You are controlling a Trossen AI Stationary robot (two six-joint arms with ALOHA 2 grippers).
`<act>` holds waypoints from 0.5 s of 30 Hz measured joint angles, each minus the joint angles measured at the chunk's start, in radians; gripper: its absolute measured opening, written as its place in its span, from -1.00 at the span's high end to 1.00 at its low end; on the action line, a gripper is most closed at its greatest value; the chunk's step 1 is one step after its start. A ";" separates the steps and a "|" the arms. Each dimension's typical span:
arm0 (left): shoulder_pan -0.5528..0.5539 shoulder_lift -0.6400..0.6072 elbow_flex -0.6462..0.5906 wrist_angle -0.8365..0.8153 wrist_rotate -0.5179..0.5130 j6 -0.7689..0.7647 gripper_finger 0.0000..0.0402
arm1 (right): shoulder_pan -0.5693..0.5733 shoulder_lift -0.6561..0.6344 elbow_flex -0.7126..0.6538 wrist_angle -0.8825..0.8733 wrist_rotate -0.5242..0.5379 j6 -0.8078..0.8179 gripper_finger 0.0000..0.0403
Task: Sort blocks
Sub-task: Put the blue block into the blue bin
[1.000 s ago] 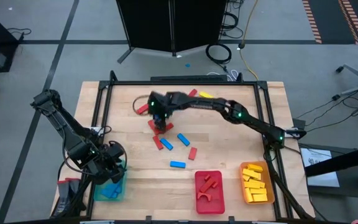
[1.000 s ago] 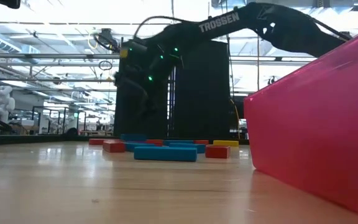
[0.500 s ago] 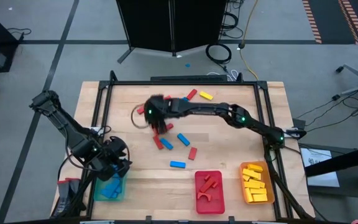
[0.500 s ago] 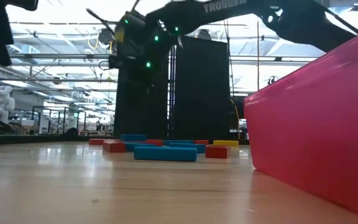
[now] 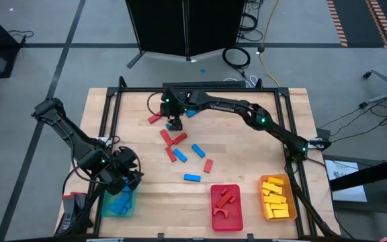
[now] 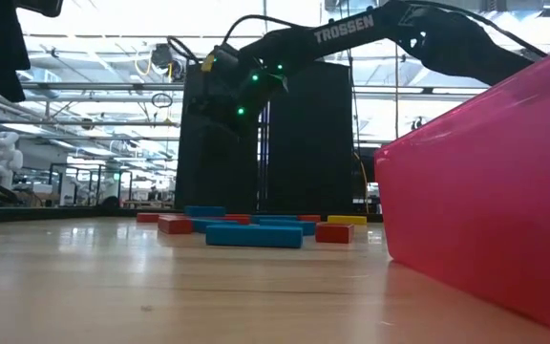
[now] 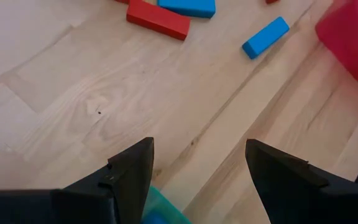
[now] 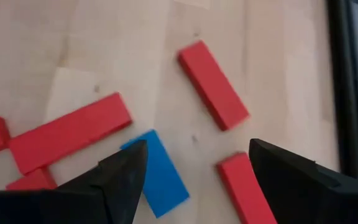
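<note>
Blocks (image 5: 180, 144) lie loose mid-frame on the worktop (image 5: 240, 144): red and blue bars in a cluster, one blue bar (image 5: 192, 177) nearer the trays. Sorted pieces already sit in the red tray (image 5: 226, 216), the orange tray (image 5: 277, 199) and the green tray (image 5: 121, 205) at lower left.

Right end effector (image 5: 174, 124) hovers above the upper cluster, fingers wide, nothing held. Left end effector (image 5: 127, 176) hangs beside the green tray, also wide and empty.

My read: the bars look rigid, light, smooth-faced. I would pinch across the short width, mid-length, and pick an isolated bar first; touching neighbours may get nudged.
</note>
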 joint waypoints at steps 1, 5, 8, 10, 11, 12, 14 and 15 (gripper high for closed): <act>0.000 0.000 0.000 0.000 -0.005 0.000 -0.29 | 0.003 0.007 0.000 0.002 -0.002 -0.012 -0.37; 0.000 0.000 0.000 0.000 -0.014 0.000 -0.29 | 0.015 0.064 -0.002 -0.019 -0.006 -0.005 -0.37; 0.000 0.000 0.000 0.000 -0.014 -0.001 -0.29 | 0.024 0.099 -0.002 -0.027 0.000 0.017 -0.37; 0.000 0.000 0.000 0.000 -0.014 -0.001 -0.29 | 0.028 0.118 0.000 -0.020 0.017 0.020 -0.36; 0.000 0.000 0.000 0.000 -0.015 -0.002 -0.29 | 0.032 0.122 0.001 -0.014 0.032 0.020 -0.34; 0.000 0.000 0.000 0.001 -0.015 -0.002 -0.29 | 0.033 0.126 0.001 -0.010 0.041 0.021 -0.31; 0.000 0.000 0.000 0.002 -0.017 -0.003 -0.29 | 0.038 0.131 0.002 -0.020 0.065 0.022 -0.18; 0.000 0.000 0.000 0.003 -0.018 -0.004 -0.29 | 0.040 0.132 0.003 -0.029 0.074 0.022 -0.08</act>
